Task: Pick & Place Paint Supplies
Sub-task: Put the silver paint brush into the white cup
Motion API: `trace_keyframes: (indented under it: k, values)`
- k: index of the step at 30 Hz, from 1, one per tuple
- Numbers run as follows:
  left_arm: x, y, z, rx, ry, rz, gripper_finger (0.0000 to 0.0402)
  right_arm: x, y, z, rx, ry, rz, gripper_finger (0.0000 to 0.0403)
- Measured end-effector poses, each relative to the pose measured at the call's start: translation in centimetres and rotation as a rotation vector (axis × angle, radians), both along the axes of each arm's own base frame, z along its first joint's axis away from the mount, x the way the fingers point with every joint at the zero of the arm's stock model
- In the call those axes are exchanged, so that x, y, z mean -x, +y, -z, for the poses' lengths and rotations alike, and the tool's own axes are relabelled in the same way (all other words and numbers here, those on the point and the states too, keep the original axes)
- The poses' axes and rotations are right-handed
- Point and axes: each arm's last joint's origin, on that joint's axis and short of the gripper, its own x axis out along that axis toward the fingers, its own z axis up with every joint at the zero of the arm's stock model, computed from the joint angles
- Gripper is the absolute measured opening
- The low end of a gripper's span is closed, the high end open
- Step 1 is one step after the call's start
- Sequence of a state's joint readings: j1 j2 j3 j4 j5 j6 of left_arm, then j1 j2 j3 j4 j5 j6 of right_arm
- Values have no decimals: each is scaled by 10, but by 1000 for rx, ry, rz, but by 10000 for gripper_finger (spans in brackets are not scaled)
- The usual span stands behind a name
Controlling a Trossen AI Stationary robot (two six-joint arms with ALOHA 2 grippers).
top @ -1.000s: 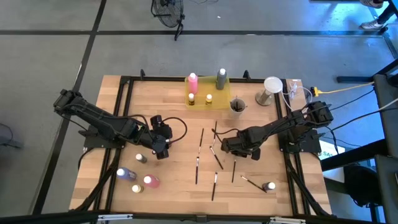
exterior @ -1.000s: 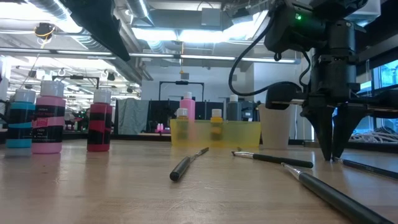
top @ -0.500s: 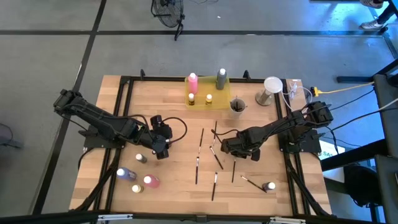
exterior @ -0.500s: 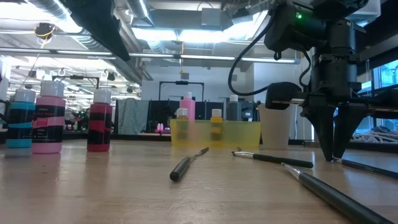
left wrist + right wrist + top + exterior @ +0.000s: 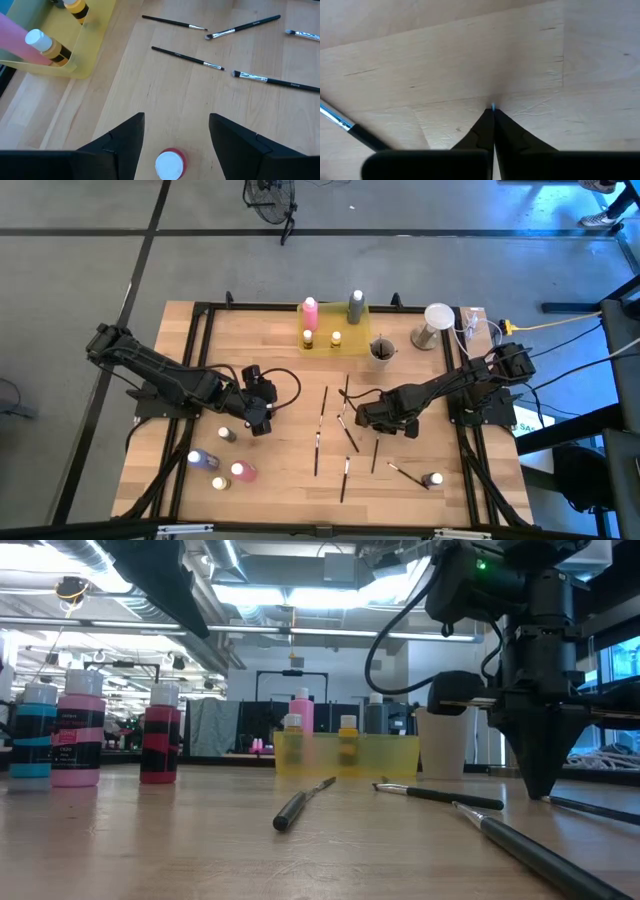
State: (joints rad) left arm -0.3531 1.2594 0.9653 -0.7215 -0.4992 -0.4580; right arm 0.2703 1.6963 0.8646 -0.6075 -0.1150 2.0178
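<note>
The table (image 5: 280, 470) carries scattered supplies. The right end effector (image 5: 541, 790) is clenched, tips at the surface; whether it pinches a paintbrush (image 5: 350, 129) is unclear. That brush lies just beside it. The left end effector (image 5: 175, 145) is released, held high above the table.

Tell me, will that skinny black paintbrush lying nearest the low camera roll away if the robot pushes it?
Probably. The paintbrush has a thin, round-looking handle and lies flat on the smooth wooden table, so a sideways nudge would likely roll it. It looks light and stiff, so it should slide without bending.
</note>
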Motion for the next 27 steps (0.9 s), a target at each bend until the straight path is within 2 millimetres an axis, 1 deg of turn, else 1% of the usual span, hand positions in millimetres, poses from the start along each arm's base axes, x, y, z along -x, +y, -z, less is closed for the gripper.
trace_keyframes:
  k: [8, 17, 21, 27]
  values:
    - [0, 0, 0, 0, 0, 0, 218, -2, 0, 3, 31, -10, -67, 2]
    - [0, 0, 0, 0, 0, 0, 217, -11, -1, -8, 110, -31, -211, 1]
    - [0, 0, 0, 0, 0, 0, 219, -18, 0, -18, 159, -58, -264, 0]
    - [0, 0, 0, 0, -1, 0, 217, -20, 4, -46, 204, -67, -353, 0]
